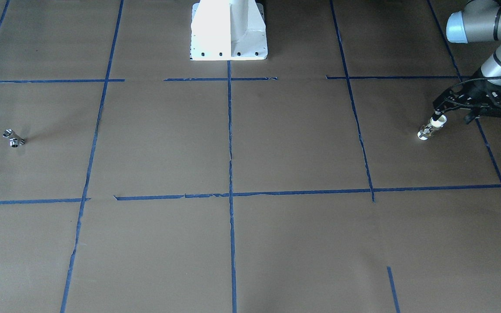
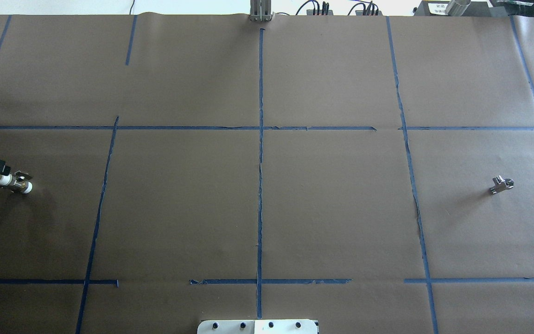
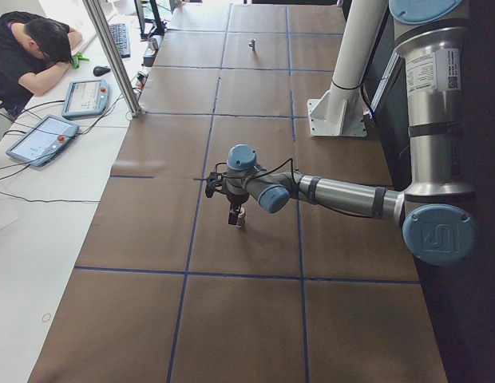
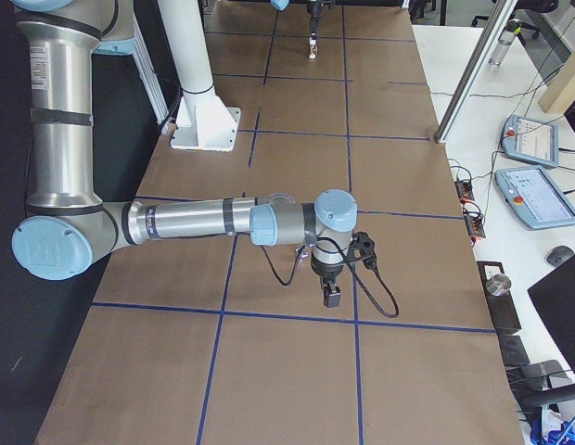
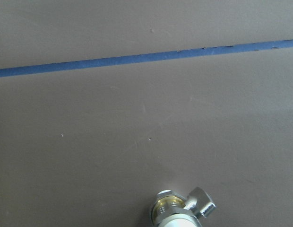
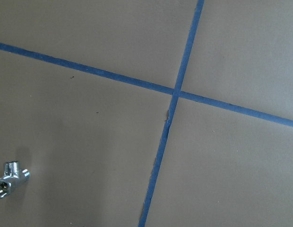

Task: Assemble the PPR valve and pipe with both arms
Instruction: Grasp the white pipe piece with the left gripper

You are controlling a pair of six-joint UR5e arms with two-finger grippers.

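Observation:
The PPR valve (image 1: 429, 129), with white ends, a brass middle and a small lever, is at the table's left end. It also shows in the overhead view (image 2: 13, 183) and at the bottom of the left wrist view (image 5: 180, 212). My left gripper (image 1: 438, 116) is open above the valve, which stands on the paper. The chrome pipe (image 1: 14, 138) lies alone at the right end (image 2: 501, 184) and shows at the lower left of the right wrist view (image 6: 9, 174). My right gripper (image 4: 331, 297) points down above the table; I cannot tell whether it is open or shut.
The white pedestal (image 1: 228, 30) stands at the robot's side of the table. Blue tape lines (image 2: 260, 139) cross the brown paper. In the left side view a person (image 3: 32, 48), tablets (image 3: 41, 137) and a metal post (image 3: 112, 56) are beside the table.

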